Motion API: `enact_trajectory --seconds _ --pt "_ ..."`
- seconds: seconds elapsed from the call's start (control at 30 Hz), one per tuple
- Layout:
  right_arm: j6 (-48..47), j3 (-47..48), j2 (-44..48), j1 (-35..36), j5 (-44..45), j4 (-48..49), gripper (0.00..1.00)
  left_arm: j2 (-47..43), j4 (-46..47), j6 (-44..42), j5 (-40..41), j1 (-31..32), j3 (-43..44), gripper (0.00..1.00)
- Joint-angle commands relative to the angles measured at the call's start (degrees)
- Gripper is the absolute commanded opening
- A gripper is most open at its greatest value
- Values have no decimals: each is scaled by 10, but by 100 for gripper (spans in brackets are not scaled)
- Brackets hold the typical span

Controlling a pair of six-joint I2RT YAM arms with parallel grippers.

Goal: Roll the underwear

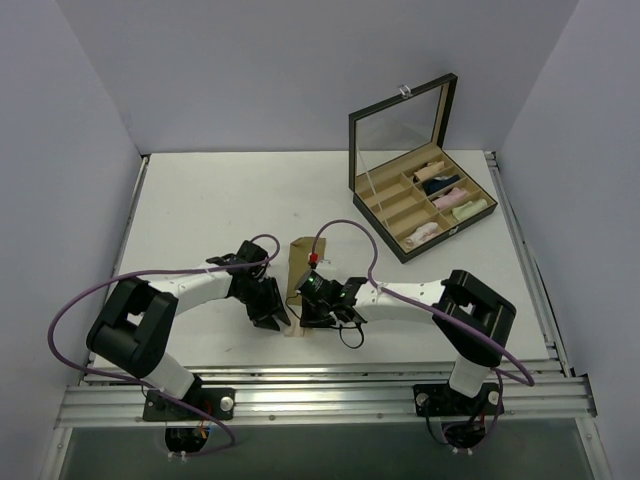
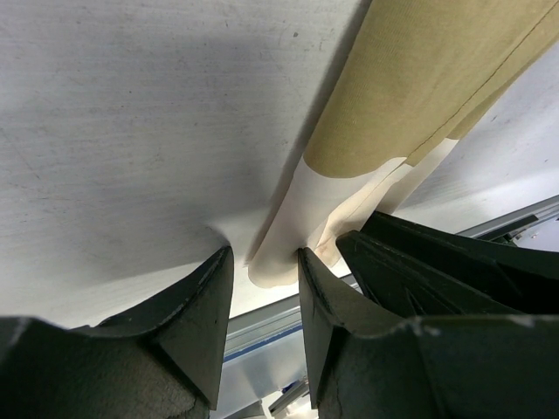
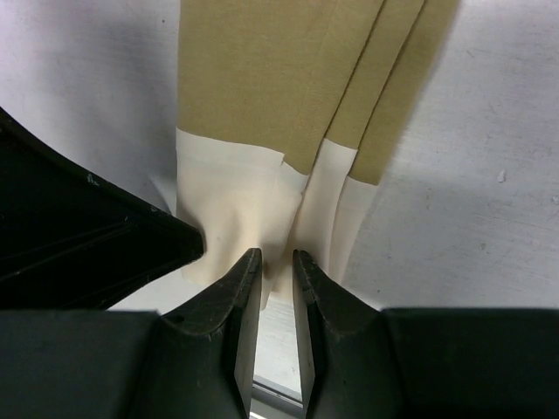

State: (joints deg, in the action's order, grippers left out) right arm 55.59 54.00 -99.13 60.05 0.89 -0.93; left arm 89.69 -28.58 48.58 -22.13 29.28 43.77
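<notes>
While the right gripper [image 3: 272, 262] pinched the underwear [image 3: 262, 78] by its pale band [image 3: 231, 196], left gripper [image 2: 265, 253] jaws stood apart astride it; table [image 1: 200, 200] edge just behind, open room ahead.

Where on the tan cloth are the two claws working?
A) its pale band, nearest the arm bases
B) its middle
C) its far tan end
A: the left gripper and the right gripper both have their fingertips at the pale band of the underwear.
</notes>
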Motion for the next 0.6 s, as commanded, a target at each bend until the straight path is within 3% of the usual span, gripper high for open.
enact_trajectory --seconds 0.0,0.2,0.3,0.57 --pt "-5 15 -2 3 -2 -2 17 3 -11 -16 15 2 13 44" --pt "-6 19 -11 5 -1 -9 15 5 -10 -17 14 2 12 44" --pt "-6 25 -9 6 3 -20 0 2 -14 -18 14 2 14 44" --pt "-8 36 24 6 25 -66 0 -7 -21 -15 17 2 17 45"
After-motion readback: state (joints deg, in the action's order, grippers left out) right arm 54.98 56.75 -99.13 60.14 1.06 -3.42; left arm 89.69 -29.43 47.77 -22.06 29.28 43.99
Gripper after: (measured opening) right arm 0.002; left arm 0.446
